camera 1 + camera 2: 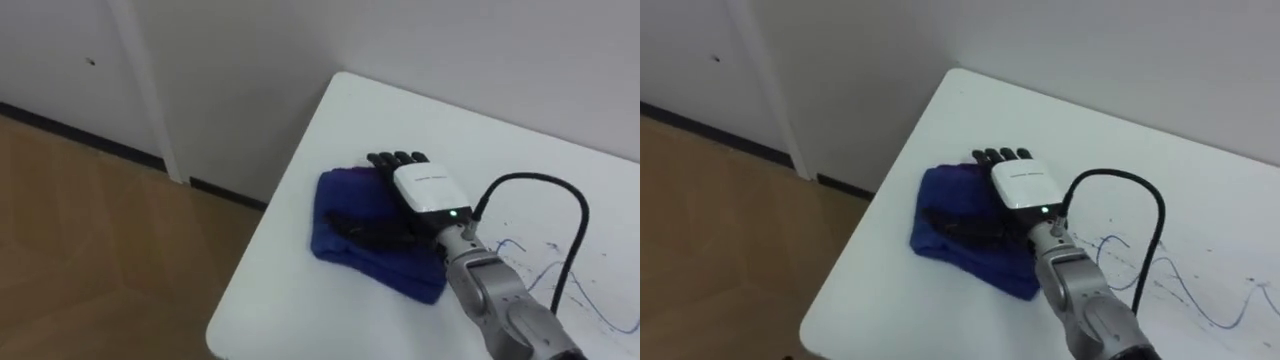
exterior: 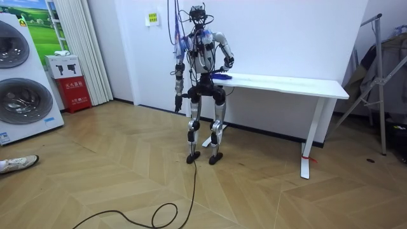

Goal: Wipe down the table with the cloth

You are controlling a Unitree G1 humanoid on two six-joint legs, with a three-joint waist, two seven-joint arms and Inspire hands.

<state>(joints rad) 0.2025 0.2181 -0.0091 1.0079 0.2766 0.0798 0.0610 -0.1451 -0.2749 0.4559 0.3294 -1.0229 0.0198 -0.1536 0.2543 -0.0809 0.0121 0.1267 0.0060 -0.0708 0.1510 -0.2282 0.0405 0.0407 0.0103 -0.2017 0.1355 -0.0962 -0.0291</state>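
A dark blue cloth [image 1: 345, 215] lies bunched on the white table [image 1: 350, 110], near its left end. My right hand [image 1: 425, 190] rests flat on the cloth's right part, open, fingers straight and pointing to the far edge, the thumb spread across the cloth. Blue pen scribbles [image 1: 545, 270] mark the tabletop to the right of the hand. In the room view I stand at the table's [image 2: 286, 83] left end with the right arm out over the cloth [image 2: 221, 76]. My left hand [image 2: 178, 105] hangs by my side.
The table's left edge [image 1: 260, 230] drops to wooden floor, and a white wall runs behind. In the room view, washing machines [image 2: 19, 76] and a red box [image 2: 75, 92] stand at the left, a metal rack [image 2: 378, 76] at the right.
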